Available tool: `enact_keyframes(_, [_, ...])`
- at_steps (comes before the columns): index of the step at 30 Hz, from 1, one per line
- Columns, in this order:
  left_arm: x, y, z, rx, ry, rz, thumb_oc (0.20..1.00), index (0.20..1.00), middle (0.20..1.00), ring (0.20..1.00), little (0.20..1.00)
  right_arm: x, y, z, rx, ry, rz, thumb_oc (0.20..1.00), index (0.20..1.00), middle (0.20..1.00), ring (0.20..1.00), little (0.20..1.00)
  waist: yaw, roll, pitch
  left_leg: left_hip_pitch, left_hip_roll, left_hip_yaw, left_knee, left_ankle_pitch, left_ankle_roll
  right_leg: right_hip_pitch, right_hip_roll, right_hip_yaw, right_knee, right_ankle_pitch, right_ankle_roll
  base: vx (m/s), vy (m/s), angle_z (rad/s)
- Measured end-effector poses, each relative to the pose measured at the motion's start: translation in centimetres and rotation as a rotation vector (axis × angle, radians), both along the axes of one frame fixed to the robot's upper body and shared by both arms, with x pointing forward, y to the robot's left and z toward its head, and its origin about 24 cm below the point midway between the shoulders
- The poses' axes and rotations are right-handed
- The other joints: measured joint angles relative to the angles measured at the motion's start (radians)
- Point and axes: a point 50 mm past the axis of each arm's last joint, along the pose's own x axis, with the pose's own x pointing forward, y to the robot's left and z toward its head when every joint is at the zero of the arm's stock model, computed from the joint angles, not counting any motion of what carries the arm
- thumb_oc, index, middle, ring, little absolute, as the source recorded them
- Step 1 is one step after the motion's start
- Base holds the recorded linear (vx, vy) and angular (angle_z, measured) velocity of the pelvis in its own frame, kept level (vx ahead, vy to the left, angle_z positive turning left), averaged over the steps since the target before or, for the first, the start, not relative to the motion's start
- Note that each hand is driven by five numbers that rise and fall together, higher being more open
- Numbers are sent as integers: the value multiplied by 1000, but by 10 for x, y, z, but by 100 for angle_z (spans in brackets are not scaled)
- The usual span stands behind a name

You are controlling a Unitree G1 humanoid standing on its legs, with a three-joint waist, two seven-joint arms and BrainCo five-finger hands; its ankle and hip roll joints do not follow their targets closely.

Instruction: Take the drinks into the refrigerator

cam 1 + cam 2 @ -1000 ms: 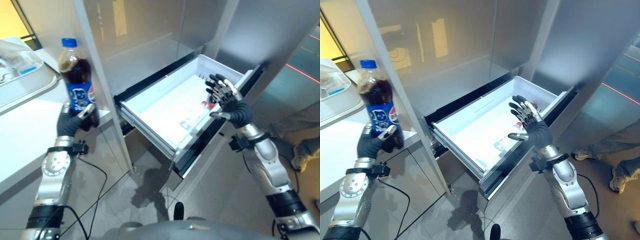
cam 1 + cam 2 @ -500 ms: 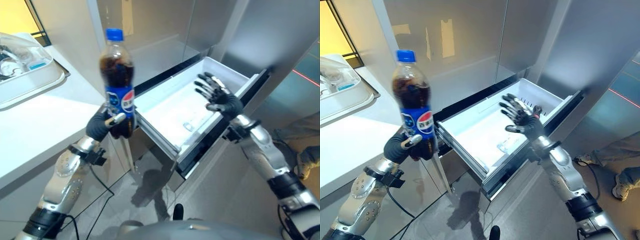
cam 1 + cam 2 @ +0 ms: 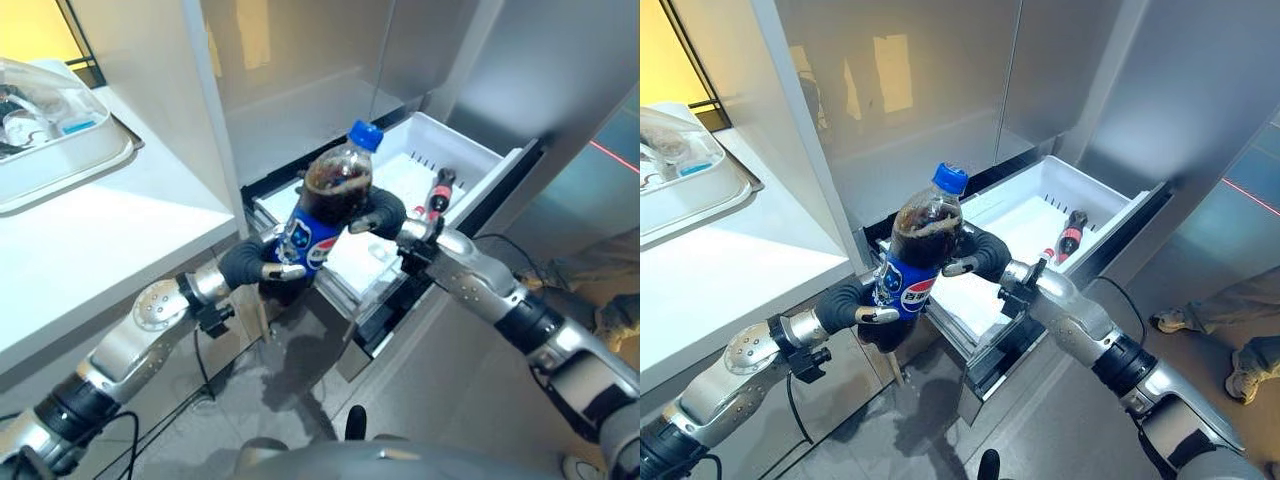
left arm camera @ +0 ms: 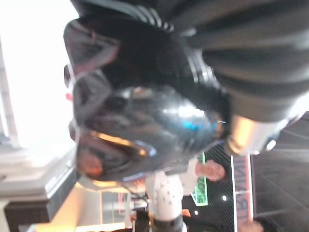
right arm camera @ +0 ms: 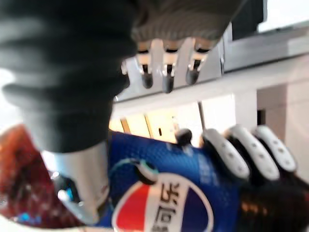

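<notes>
My left hand [image 3: 858,303] grips the cola bottle [image 3: 912,265] low, cap tilted toward the open drawer [image 3: 1110,205]. My right hand [image 3: 978,251] touches its upper part; whether it grips, I cannot tell.

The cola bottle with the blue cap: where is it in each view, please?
Left eye view: cola bottle centre, tilted, above the white drawer.
Right eye view: centre-left, before the same drawer.
Left wrist view: dark bottle base, seen close.
Right wrist view: blue label beside the fingers.
Shared landmark: the drawer.
</notes>
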Motion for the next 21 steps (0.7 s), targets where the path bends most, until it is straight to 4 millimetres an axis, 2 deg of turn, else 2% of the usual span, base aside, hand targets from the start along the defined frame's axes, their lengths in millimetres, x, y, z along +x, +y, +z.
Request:
enact_keyframes(6, [0,-1,-1,5,0,-3,200,200,200,200,200,-8,9,7,-1,-24,66,1000,1000,1000,1000,1000,0,11,9,1,0,1,0,0,0,0,1,1,0,0,0,0,0,0])
enact_keyframes(8, [0,-1,-1,28,-12,-5,200,200,200,200,200,-18,16,16,19,-59,127,1000,1000,1000,1000,1000,-1,12,10,1,0,1,0,0,0,0,2,1,0,0,0,0,0,0])
enact_keyframes(21, [-2,-5,1,23,-48,-46,200,200,200,200,200,-28,12,19,-5,-59,184,1000,1000,1000,1000,1000,4,12,10,7,-1,5,0,0,0,3,2,1,0,0,0,0,0,0])
